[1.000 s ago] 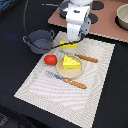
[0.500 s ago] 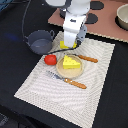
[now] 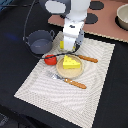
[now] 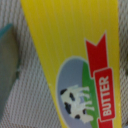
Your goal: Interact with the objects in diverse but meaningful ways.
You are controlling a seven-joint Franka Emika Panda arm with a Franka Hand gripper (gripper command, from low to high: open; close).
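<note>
1. Far on the exterior view's left: grey pot (image 3: 40, 42), two handles, sits on the black table (image 3: 15, 65), just off the edge of the striped placemat (image 3: 95, 92).
2. Red tomato (image 3: 50, 59) on the placemat, just beside the tan plate (image 3: 67, 73) and near the pot.
3. Yellow cheese wedge (image 3: 71, 62) with holes sits on the plate, about mid-scene.
4. Fork (image 3: 70, 81) with wooden handle lies on the placemat along the plate's near edge; knife (image 3: 87, 58) with wooden handle on the plate's far side.
5. White arm comes down just behind the plate; gripper (image 3: 70, 49) low over the placemat, fingers open.
6. Butter box (image 4: 75, 60): only a yellow sliver shows under the arm in the exterior view. Wrist view fills with it: flat yellow box on the placemat, red ribbon reading "BUTTER", blue-green oval with a black-and-white cow.
7. Exterior view's right, far back: pinkish board (image 3: 107, 22) with dark circles, a bowl (image 3: 122, 16) on it at the frame edge.
</note>
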